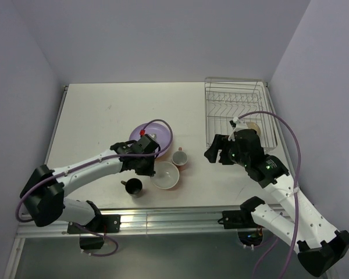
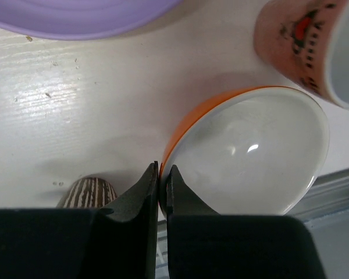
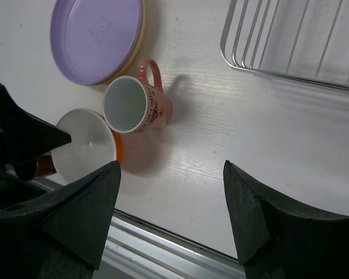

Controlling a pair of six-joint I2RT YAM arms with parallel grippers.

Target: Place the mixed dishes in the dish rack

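1. The left hand (image 2: 161, 185) is closed down to a narrow slit on the rim of the orange bowl (image 2: 250, 157). One finger (image 2: 144, 195) lies outside the rim, the other inside against the white lining.
2. The orange bowl sits left of the dish rack (image 1: 238, 113), nearer the arm bases than the rack's near edge. I cannot tell whether the bowl is lifted off the bench (image 1: 93, 116).
3. The right hand (image 3: 170, 168) is spread wide and holds nothing. It hangs over bare bench just off the near left corner of the dish rack.
4. The pink mug (image 1: 180, 157) stands between the orange bowl and the dish rack, clear of the rack's wires.
5. The lilac plate (image 1: 153, 135) lies flat on the bench, left of the dish rack and about level with its near edge.
6. The black cup (image 1: 132, 186) is the dish farthest left of the dish rack, beyond the orange bowl.
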